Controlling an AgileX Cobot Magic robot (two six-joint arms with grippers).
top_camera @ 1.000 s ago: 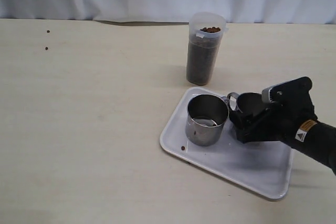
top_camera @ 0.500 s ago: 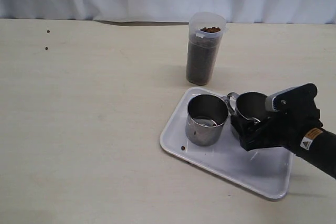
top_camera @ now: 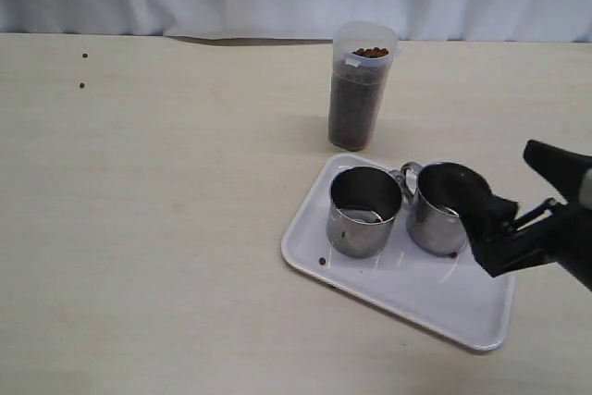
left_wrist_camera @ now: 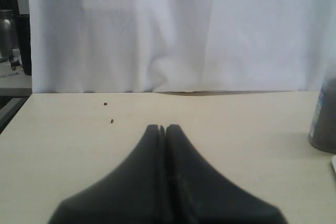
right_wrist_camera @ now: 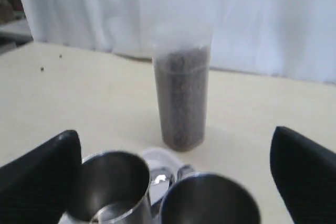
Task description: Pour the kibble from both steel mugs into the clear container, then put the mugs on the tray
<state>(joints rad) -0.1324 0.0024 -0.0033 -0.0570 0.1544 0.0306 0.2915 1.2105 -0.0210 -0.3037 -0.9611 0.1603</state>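
Pale beige laminate is seen over the whole table (top_camera: pixel 166 228), which fills most of the exterior view. The white tray (top_camera: pixel 444 307) is laid at a slant in the lower right of the frame. Just beside its upper corner, a little right of centre, the clear container (top_camera: pixel 363 48) is stood upright.

Both steel mugs (top_camera: pixel 363 212) are set upright on the tray, side by side, with the handles turned into the gap between them. No pellets are seen in the mug nearer the centre; the inside of the other one is too dark to judge.

At the right edge the right gripper (top_camera: pixel 507 190) is held with its fingers spread wide and nothing between them, just beside the right-hand mug; whether it touches cannot be told. The left gripper (left_wrist_camera: pixel 161 129) is shown only in its wrist view, its fingers pressed together on nothing.

The kibble (top_camera: pixel 355 108) is filled nearly to the container's rim. At least two pellets are left on the tray, and two more (top_camera: pixel 81 86) lie in the upper left.

The last step, placing the mugs, is judged as good as done. Next, the right arm should be drawn off carefully so that the mug is not knocked.
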